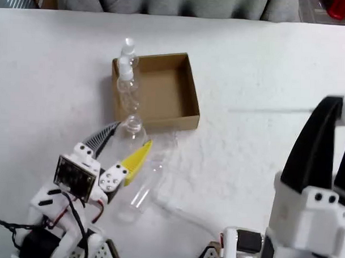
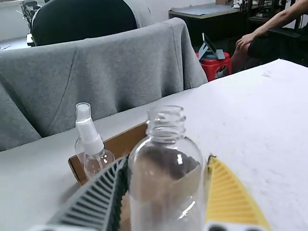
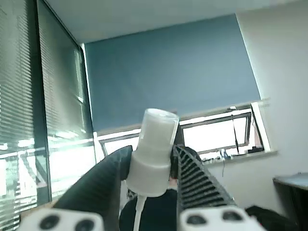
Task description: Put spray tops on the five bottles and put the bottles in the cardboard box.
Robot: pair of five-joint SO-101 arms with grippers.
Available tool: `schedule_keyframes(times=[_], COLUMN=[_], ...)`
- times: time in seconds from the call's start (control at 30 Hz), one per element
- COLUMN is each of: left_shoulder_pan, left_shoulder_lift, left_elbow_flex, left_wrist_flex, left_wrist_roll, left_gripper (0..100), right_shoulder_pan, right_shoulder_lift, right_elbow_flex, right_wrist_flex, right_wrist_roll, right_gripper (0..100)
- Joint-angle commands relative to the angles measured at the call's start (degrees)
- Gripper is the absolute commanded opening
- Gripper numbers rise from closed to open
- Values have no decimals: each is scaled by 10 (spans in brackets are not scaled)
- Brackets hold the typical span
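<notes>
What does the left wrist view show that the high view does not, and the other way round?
Left wrist view: the held bottle from the side, with the screw thread on its open neck. High view: the bare floor of the box, a lying bottle, and the right arm. Both: the left gripper with its jaws around the held bottle, the box, and two topped bottles standing at one wall of the box.

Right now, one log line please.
left end effector: shut on uncapped bottle by cardboard box | right end effector: shut on spray top | capped bottles: two at box wall | loose bottle: lying on table
</notes>
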Motion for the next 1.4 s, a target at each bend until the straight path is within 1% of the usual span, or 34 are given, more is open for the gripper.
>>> schedule_keyframes(times=[0.0, 0.07, 0.17, 0.23, 0.43, 0.5, 0.6, 0.7, 0.8, 0.9, 1.07, 1.2, 1.37], left_shoulder_pan=[7, 7, 4, 3, 2, 2, -12, -26, -39, -36, -37, -38, -38], left_shoulder_lift=[-8, -8, -8, -8, -8, -8, -8, -8, -8, -8, -8, -7, -7], left_elbow_flex=[11, 34, 89, 126, 212, 238, 278, 280, 280, 280, 280, 280, 280], left_wrist_flex=[-60, -113, -210, -263, -352, -375, -413, -416, -393, -387, -386, -386, -386], left_wrist_roll=[-8, -8, -8, -8, -7, -7, -8, -8, -8, -8, -8, -8, -8], left_gripper=[20, 20, 20, 20, 20, 20, 20, 20, 20, 20, 20, 20, 20], right_shoulder_pan=[-44, -95, -160, -190, -255, -273, -309, -337, -358, -370, -377, -377, -377], right_shoulder_lift=[9, 25, 69, 96, 175, 206, 241, 256, 259, 260, 260, 261, 261], right_elbow_flex=[33, 41, 40, 41, 45, 45, 45, 46, 62, 90, 116, 122, 123], right_wrist_flex=[-132, -175, -179, -176, -181, -182, -182, -177, -179, -182, -186, -217, -218], right_wrist_roll=[0, 1, 1, 1, 2, 30, 101, 153, 181, 206, 208, 207, 207], right_gripper=[16, 16, 16, 16, 16, 16, 16, 16, 16, 16, 16, 16, 16])
